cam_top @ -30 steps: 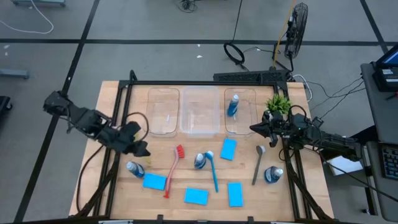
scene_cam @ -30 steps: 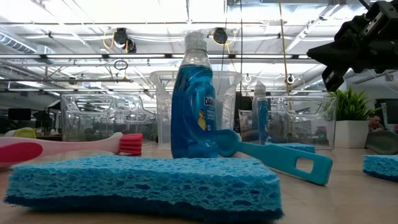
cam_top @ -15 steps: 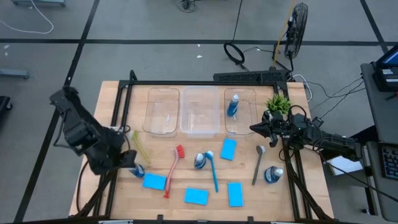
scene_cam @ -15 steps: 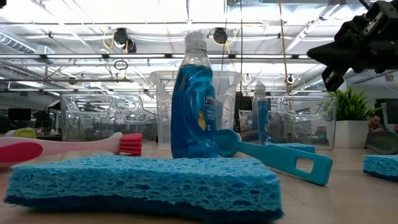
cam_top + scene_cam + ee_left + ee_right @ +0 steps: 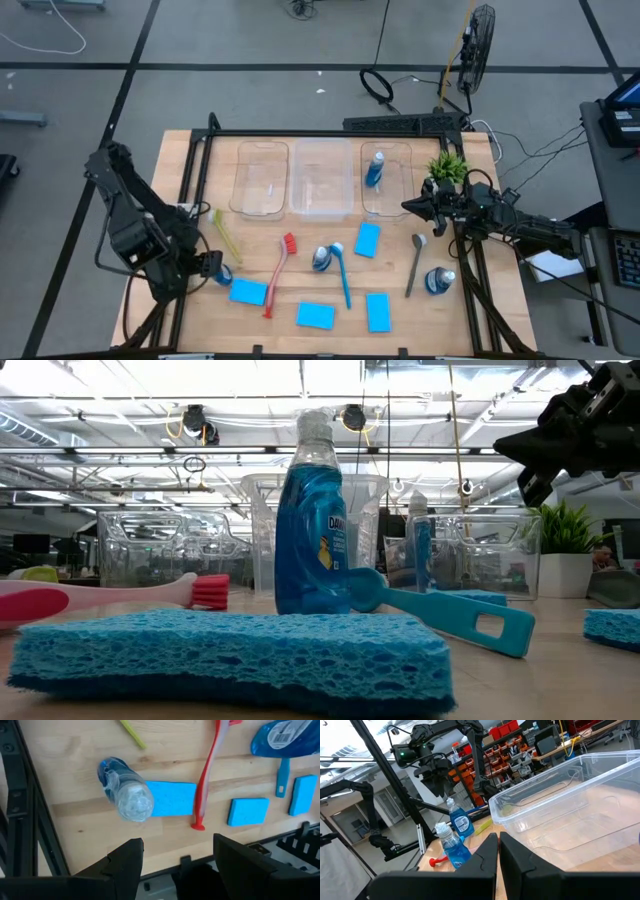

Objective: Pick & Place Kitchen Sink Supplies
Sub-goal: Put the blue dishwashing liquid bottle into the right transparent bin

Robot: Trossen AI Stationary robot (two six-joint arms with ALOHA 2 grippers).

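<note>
Step in hand looks like the reach for a pick: left gripper (image 5: 205, 266) hangs over the small bottle (image 5: 125, 790) at the left end of the surface (image 5: 300, 295), fingers (image 5: 125, 867) spread wide and empty — nothing between them, nothing touched. From the left wrist view the bottle stands upright, cap up, just beside a blue sponge (image 5: 170, 798), with the red brush (image 5: 209, 770) along the sponge's far edge and the yellow-green brush (image 5: 132, 734) a little apart.

Next move probably calls for dropping straight down so the fingers straddle the bottle, closing on its body, then carrying it to the right-hand bin (image 5: 386, 178), where one bottle (image 5: 375, 168) already stands. Risk as judged: the neighbouring sponge sits close enough to get nudged or pinched with the bottle.

Right gripper (image 5: 410, 207) waits near the potted plant (image 5: 447, 166) at the right side, fingers (image 5: 482, 860) clenched on nothing, clear of everything.

Rest of the supplies not yet placed:
- second bottle (image 5: 321, 259) mid-surface, touching the blue brush (image 5: 342, 275)
- third bottle (image 5: 438, 281) at right, near the grey brush (image 5: 414, 265)
- three more sponges (image 5: 368, 239) on the open wood, none in a bin

Left bin (image 5: 262, 178) and middle bin (image 5: 321, 180) hold nothing visible.
</note>
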